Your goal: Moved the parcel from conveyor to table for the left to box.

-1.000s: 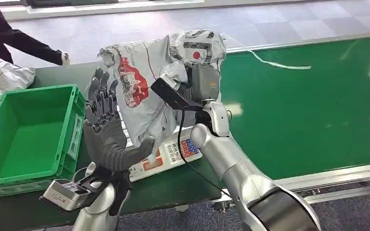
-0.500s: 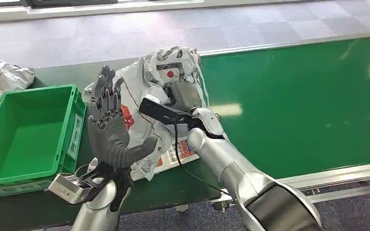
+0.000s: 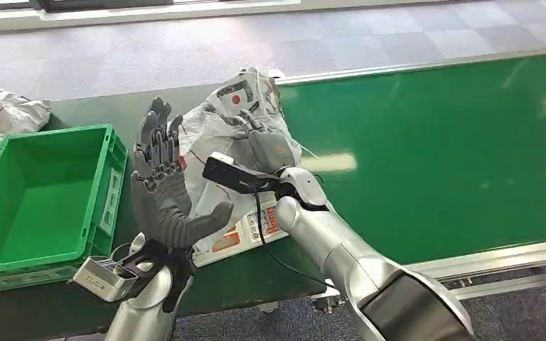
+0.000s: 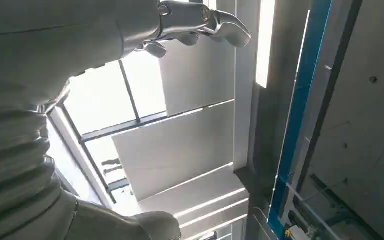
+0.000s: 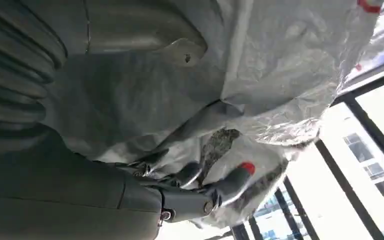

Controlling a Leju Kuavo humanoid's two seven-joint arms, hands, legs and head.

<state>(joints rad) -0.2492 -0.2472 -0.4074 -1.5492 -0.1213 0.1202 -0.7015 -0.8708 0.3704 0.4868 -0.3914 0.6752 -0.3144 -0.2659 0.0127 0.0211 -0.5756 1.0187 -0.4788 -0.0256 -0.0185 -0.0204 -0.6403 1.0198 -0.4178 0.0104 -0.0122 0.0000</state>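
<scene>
Head view, catalogue of the handover station, largest item first.

Conveyor (image 3: 434, 142): green belt, taking up the right side, its near edge railed in silver.

Table (image 3: 85, 114): dark green top butted against the belt's left edge.

Green bin (image 3: 39, 192): open crate at the table's left edge, nothing visible inside.

Parcel (image 3: 220, 124): grey-white printed poly bag, crumpled, at the table's right edge beside the belt; whether it rested on the scale could not be told.

Right hand (image 3: 259, 145): fingers open against the bag's film; the right wrist view showed its fingers (image 5: 195, 192) dug into folds of plastic.

Left hand (image 3: 163, 192): raised upright, palm toward the bag, fingers spread and holding nothing, just beside the parcel's left flank.

Scale (image 3: 245, 227): flat white unit with coloured keys at the table's near edge, partly hidden by the bag.

Spare bags (image 3: 11, 110): crumpled, at the table's far left corner.

Handling note, as judgement: the bag was limp and would sag, so it should be settled flat on the table before the open right hand leaves it. Keep the left palm clear until then, and avoid catching the film on the scale's corner.
</scene>
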